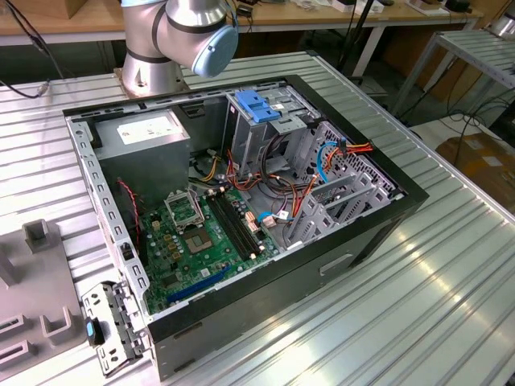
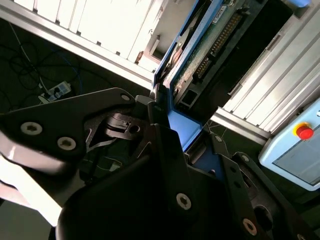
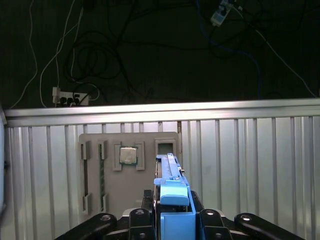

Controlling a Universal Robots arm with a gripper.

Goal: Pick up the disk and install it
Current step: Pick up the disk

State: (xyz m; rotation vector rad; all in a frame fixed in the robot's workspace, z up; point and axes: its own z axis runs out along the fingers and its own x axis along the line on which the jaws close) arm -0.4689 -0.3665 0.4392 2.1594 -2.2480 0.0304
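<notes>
— Over at nine o'clock in the exterior view sits the grey holder tray [image 1: 40,281]. The open computer case [image 1: 362,241] lies centre, its drive cage [image 1: 278,145] toward twelve, capped by a blue bracket [image 1: 256,106]. Where's the disk?

— I have it. In the second wrist view my gripper [image 2: 182,132] is pinched on the disk [image 2: 207,47], edge-on, circuit side showing.

— And the first wrist view?

— Same pinch: the blue rail [image 3: 172,187] sits between my fingers [image 3: 150,205], and the tray with its chip [image 3: 128,155] lies beyond. I can't tell whether the far end is clear of its slot. I judge this the pick-up step. Installing calls for squaring the rails to the cage.
</notes>
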